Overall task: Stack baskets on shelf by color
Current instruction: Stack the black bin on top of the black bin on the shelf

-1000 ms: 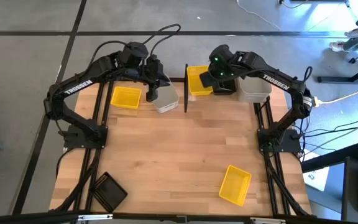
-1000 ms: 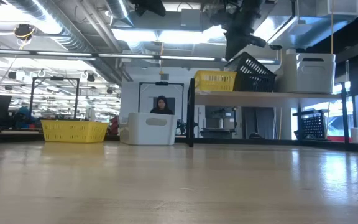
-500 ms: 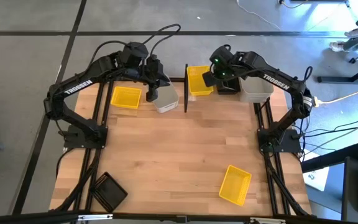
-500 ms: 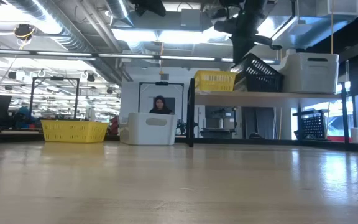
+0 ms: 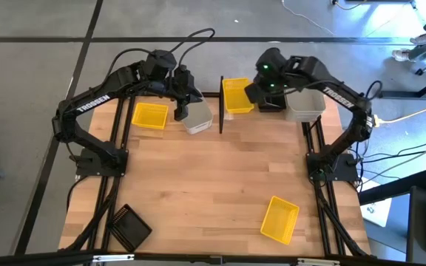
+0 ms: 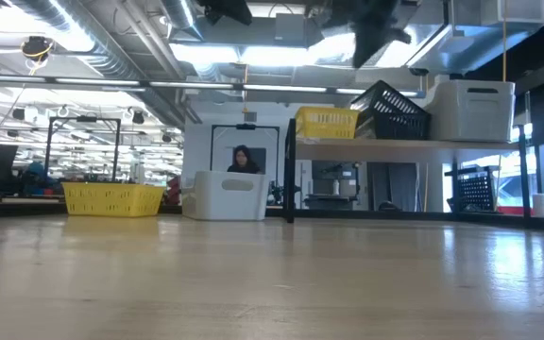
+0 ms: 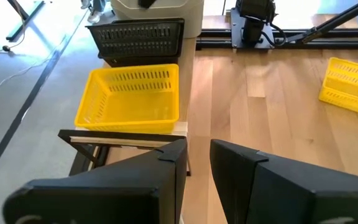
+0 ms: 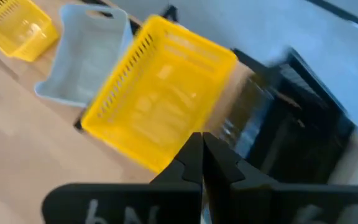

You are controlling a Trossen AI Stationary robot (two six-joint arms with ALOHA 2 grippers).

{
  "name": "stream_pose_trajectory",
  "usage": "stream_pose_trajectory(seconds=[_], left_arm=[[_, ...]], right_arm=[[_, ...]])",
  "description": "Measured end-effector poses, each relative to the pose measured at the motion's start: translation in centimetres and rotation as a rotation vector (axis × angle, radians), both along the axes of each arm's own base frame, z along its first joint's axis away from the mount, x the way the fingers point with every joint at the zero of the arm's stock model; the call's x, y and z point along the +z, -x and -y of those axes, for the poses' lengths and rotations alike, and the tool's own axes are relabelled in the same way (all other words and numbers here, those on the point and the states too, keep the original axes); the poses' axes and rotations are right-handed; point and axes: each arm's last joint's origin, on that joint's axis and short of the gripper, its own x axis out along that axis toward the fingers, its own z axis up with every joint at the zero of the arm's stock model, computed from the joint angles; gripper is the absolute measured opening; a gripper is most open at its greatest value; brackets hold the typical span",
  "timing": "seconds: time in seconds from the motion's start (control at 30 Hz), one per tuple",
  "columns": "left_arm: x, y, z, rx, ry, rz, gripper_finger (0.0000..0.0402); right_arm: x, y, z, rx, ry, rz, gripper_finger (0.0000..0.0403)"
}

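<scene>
The shelf (image 6: pixel 385 144) stands at the table's far edge. On it rest a yellow basket (image 5: pixel 237 96), a black basket (image 6: pixel 390 102) and a whitish basket (image 6: pixel 472 109), side by side, the black one tilted. My right gripper (image 6: pixel 370 52) hangs shut above the black basket and touches nothing; its wrist view shows the shut fingertips (image 8: pixel 202 149) over the yellow and black baskets. My left gripper (image 5: pixel 184 108) is open and held high over another whitish basket (image 5: pixel 198 120), which sits on the table left of the shelf post.
A yellow basket (image 5: pixel 150 116) sits on the table at the far left. Another yellow one (image 5: pixel 280 219) lies near the front right, and a black basket (image 5: pixel 129 227) at the front left corner. The shelf's black post (image 5: pixel 221 103) stands between the two arms.
My right gripper, shut throughout, has risen away from the black basket and rolled a little. The black basket was tipped up under the gripper a second ago. It is still tipped up, close beside the whitish basket.
</scene>
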Motion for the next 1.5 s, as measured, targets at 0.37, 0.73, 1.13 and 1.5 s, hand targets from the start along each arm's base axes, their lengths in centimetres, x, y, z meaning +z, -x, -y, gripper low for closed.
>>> stream_pose_trajectory(seconds=[0.37,0.73,1.13,1.5], left_arm=[[0.0,0.0,0.0,0.0,-0.001,0.001,0.0063],[0.0,0.0,0.0,-0.001,-0.001,0.001,0.0063],[0.0,0.0,0.0,-0.001,-0.001,0.0,0.0063],[0.0,0.0,0.0,-0.001,-0.001,0.0,0.0063]], right_arm=[[1.3,2.8,0.4,-0.07,-0.122,0.037,0.0021],[0.7,3.8,2.7,-0.087,-0.263,0.094,0.0094],[-2.4,1.2,4.9,-0.038,-0.3,-0.021,0.0098],[-2.9,0.9,5.3,-0.057,-0.288,-0.05,0.0098]])
